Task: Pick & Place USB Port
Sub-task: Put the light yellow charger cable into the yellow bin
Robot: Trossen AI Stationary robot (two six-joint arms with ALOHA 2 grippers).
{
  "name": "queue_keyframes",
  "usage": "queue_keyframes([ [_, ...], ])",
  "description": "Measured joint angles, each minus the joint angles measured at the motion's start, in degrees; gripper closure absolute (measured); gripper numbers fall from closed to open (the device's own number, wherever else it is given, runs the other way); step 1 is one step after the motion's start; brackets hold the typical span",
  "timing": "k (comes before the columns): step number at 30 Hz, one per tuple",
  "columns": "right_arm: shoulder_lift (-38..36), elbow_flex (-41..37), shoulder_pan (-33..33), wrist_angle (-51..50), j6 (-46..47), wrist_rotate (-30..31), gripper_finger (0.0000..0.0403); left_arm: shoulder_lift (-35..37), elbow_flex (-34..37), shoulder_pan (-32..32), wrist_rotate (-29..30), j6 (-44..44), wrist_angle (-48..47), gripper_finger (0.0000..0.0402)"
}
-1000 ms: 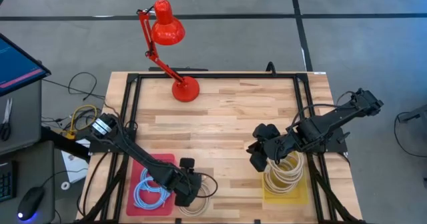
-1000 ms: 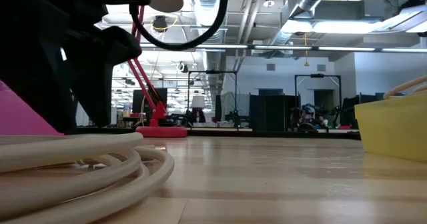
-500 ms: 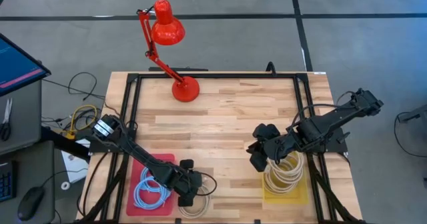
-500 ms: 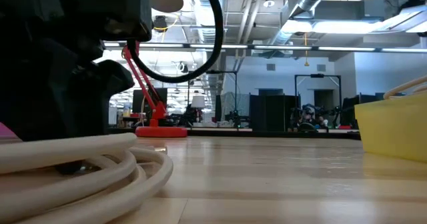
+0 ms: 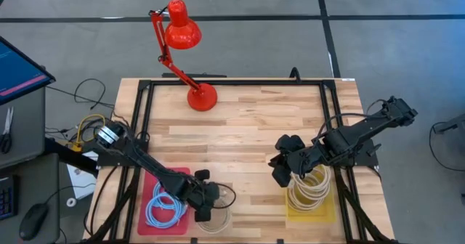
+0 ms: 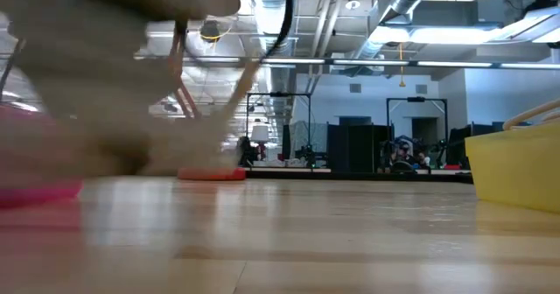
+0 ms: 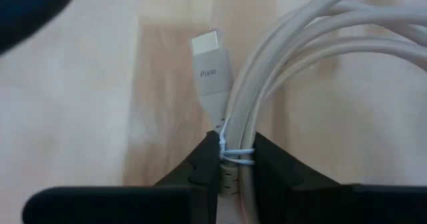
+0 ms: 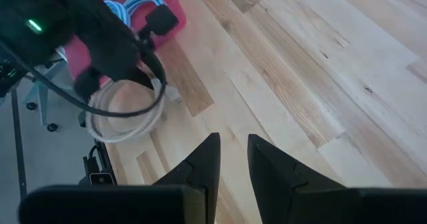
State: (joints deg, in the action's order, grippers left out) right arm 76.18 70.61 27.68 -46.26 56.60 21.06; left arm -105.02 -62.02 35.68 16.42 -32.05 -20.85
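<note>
**Left hand closes on the white cable at the bench's front edge**

Since a second ago the left hand (image 5: 205, 213) has gone from half open to pinched on the coiled white cable (image 5: 218, 218), and in the low view that coil has turned from a sharp shape lying flat into a pale blur at about nine o'clock. From above, the left hand sits at roughly seven o'clock on the bench (image 5: 247, 128), just beside the pink tray (image 5: 149, 182) that holds a blue cable (image 5: 164, 206). The left wrist view shows its two fingers (image 7: 203, 167) pressed against the bundled strands where a thin tie (image 7: 237, 156) binds them, the cable's plug (image 7: 212, 67) pointing away from the hand. The right hand (image 5: 279, 170) hangs at about four o'clock beside the yellow tray (image 5: 327, 209), which holds another white coil (image 5: 311, 186); its fingers (image 8: 203, 164) stand a narrow gap apart with nothing between them. A red lamp (image 5: 182, 30) stands at about eleven o'clock.
</note>
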Motion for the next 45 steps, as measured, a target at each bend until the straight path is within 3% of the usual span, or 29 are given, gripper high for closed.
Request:
queue_keyframes([
  [10, 0.0, 0.0, -1.3, 0.0, -0.1, 0.4, 0.0333, 19.4, -0.2, -3.3, 12.7, 2.2, -1.1, 0.0343],
  [15, 0.0, 0.0, -2.0, 0.0, -0.1, 0.5, 0.0333, 27.6, -0.2, -2.1, 18.5, -0.2, -12.1, 0.0343],
  [20, 0.0, 0.0, -2.0, 0.0, -0.1, 0.5, 0.0333, 31.6, -0.2, 0.9, 18.8, -10.8, -27.8, 0.0343],
  [25, 0.0, 0.0, -2.0, 0.0, -0.2, 0.5, 0.0333, 30.9, -0.2, 4.6, 14.8, -19.6, -37.9, 0.0343],
  [31, 0.0, 0.0, -2.0, -1.0, -0.5, 0.4, 0.0333, 30.7, -0.2, 5.7, 15.0, -20.5, -30.7, 0.0343],
  [37, 0.0, 0.0, -1.8, -2.1, 2.0, 0.1, 0.0333, 30.7, -0.2, 4.0, 18.9, -11.7, -17.2, 0.0343],
  [45, 0.0, 0.0, -2.3, 20.0, 1.2, -0.1, 0.0333, 30.7, -0.3, -2.2, 20.6, -5.3, -13.1, 0.0343],
])
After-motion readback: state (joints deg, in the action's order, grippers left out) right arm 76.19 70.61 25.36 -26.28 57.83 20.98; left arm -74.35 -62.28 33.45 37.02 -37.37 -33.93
